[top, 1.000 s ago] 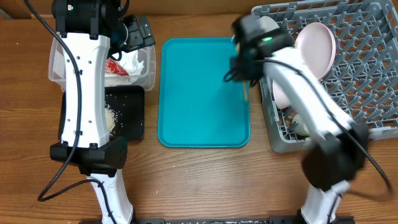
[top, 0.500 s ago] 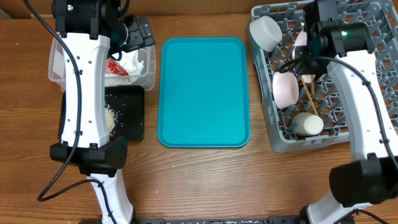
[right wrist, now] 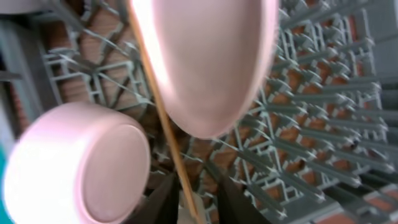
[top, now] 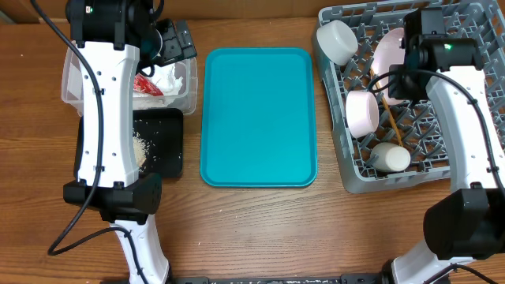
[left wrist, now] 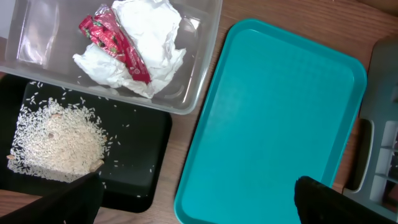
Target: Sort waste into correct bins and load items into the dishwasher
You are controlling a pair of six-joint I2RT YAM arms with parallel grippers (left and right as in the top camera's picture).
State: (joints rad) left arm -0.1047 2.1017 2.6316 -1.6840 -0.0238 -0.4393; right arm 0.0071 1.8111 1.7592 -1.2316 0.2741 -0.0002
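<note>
You see a teal serving tray (top: 259,118) lying flat, lengthwise, near the middle of the brown wooden table (top: 260,229).

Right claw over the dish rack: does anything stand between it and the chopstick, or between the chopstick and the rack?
Nothing visible does. The chopstick is below the right claw and lies on the grey rack, beside the plate and a bowl.

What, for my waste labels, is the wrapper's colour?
Red and shiny; the wrapper shows best in the left wrist view.
</note>
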